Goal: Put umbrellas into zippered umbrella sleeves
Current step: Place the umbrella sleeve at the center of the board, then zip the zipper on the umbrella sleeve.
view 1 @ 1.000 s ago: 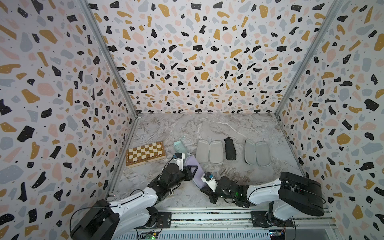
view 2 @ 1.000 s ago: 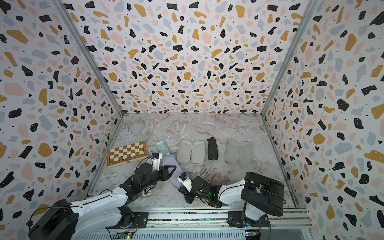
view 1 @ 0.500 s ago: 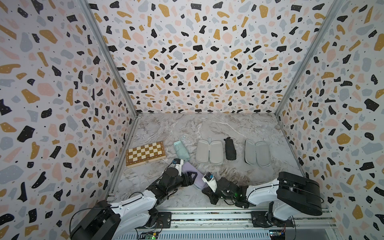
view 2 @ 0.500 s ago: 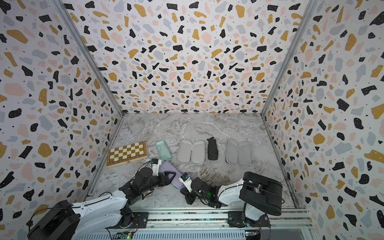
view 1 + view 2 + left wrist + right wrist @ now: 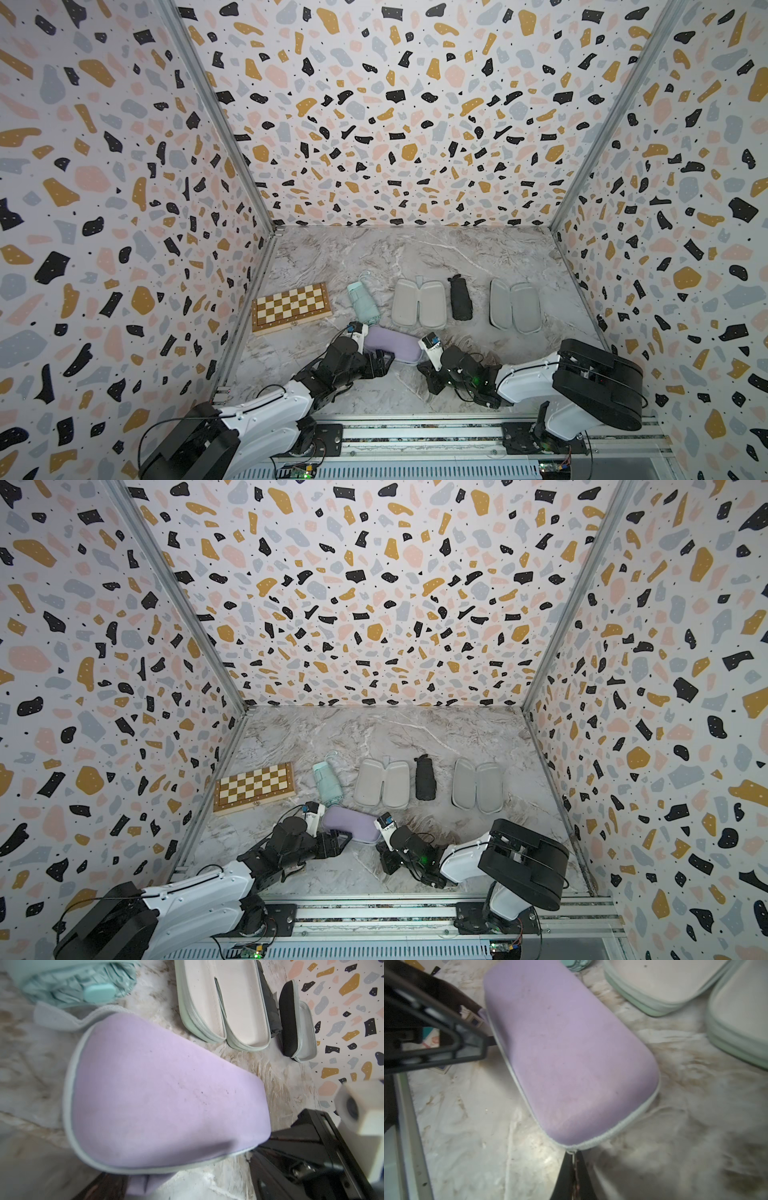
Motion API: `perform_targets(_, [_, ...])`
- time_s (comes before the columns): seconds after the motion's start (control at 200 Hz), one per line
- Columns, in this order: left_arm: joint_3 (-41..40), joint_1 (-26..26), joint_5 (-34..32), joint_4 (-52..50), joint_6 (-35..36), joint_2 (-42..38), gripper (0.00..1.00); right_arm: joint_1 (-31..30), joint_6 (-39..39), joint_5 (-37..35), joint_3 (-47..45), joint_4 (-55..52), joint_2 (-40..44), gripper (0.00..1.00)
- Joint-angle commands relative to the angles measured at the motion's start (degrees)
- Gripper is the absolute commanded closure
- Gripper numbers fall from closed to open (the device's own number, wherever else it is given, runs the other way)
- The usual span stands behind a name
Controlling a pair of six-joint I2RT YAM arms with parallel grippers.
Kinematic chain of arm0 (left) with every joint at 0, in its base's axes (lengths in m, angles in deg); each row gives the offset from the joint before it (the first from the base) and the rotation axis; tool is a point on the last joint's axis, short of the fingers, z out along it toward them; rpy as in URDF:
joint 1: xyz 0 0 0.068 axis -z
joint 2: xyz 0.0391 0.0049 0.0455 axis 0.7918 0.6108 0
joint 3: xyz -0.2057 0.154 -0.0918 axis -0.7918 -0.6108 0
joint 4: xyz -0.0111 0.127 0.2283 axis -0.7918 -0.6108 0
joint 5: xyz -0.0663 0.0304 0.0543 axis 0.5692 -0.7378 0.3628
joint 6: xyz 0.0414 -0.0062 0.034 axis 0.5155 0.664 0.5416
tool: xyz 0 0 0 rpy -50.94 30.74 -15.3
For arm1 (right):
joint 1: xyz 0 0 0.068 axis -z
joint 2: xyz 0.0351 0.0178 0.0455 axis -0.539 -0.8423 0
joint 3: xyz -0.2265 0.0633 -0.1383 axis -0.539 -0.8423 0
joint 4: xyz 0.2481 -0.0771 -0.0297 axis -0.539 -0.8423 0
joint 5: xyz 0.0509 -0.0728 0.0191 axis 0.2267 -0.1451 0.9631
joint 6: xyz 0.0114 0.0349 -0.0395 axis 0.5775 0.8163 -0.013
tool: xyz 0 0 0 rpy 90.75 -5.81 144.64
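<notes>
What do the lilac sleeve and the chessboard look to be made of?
Lilac sleeve: matte fabric over a stiff shell, perhaps moulded foam. It keeps a rounded form and has a grey zip tape along its edge. Chessboard: apparently wood, with light and brown squares inside a tan frame; the finish is too small to tell.

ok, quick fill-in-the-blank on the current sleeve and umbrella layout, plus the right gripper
1. The lilac sleeve lies ____, while the other two sleeves lie open.
2. The black umbrella lies ____ the mint green sleeve and the black sleeve.
3. The right gripper is ____ at the lilac sleeve's zip end.

Missing words: closed; between; shut.
</notes>
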Motion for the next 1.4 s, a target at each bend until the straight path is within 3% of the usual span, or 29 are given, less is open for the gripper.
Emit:
perform_targets(0.0, [1.16,0.90,1.86,-0.36,0.70,-2.31,0.10,1.62,1.07,-1.11,-2.77,-1.35,2.94,1.00])
perform_targets(0.23, [2.83,5.53,0.11,-1.99,2.30,-5.86,0.12,7.14,-0.15,-0.96,-3.72,-2.22,3.93,1.00])
perform_targets(0.646, [13.40,5.58,0.04,-7.95,8.78,-2.76,0.18,14.47,-1.41,-1.15,-7.77,-1.54,9.43,1.00])
perform_targets(0.771, [16.99,5.62,0.82,-10.37,11.47,-3.65,0.15,15.78,-1.19,-0.79,-9.16,-0.61,9.63,1.00])
perform_targets(0.846, [21.53,5.60,0.79,-13.81,15.47,0.57,0.13,16.32,-1.01,-1.11,-9.82,-0.69,10.76,1.00])
perform_targets(0.946, [28.87,5.41,-4.07,-19.91,19.26,10.55,0.11,16.63,-1.12,-1.48,-10.09,-1.75,12.71,1.00])
perform_targets(1.191, [41.51,4.55,4.92,-19.93,26.48,31.63,0.13,16.80,-1.28,-0.22,-10.59,-2.17,14.65,1.00])
perform_targets(1.282, [43.27,4.76,4.21,-22.31,24.47,34.77,0.17,16.89,-1.39,-0.36,-10.95,-2.53,15.41,1.00])
perform_targets(1.392, [40.47,6.25,0.69,-20.85,23.42,32.90,0.18,16.98,-1.46,-1.25,-11.50,-2.66,16.81,1.00])
